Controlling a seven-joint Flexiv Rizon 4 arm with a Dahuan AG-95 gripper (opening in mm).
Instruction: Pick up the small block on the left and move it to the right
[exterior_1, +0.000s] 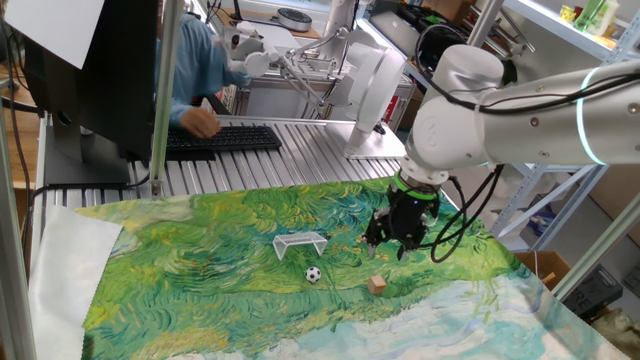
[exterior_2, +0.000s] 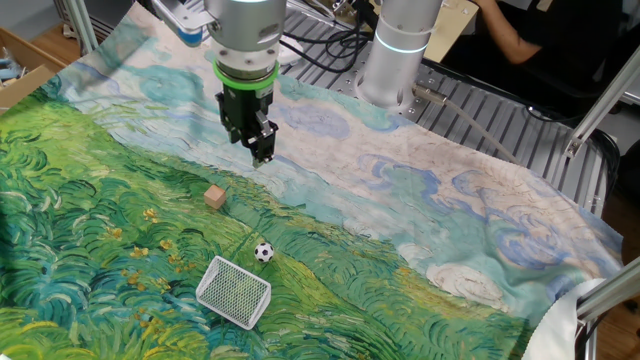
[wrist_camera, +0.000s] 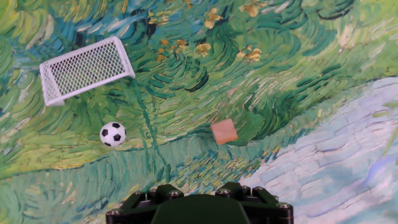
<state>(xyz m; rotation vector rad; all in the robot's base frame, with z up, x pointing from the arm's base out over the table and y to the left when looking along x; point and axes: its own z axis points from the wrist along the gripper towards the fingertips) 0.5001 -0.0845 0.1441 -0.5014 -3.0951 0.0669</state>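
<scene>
The small block (exterior_1: 377, 284) is a tan cube lying on the painted cloth; it also shows in the other fixed view (exterior_2: 215, 196) and in the hand view (wrist_camera: 224, 132). My gripper (exterior_1: 397, 243) hangs above the cloth, a little above and beyond the block, not touching it. In the other fixed view the gripper (exterior_2: 255, 143) sits up and to the right of the block. Its fingers look spread and hold nothing. In the hand view only the gripper's black base (wrist_camera: 199, 208) shows at the bottom edge; the fingertips are out of view.
A black-and-white toy ball (wrist_camera: 112, 134) lies left of the block. A white goal frame (wrist_camera: 84, 68) stands beyond the ball. A keyboard (exterior_1: 222, 138) and a person's hand are at the table's far side.
</scene>
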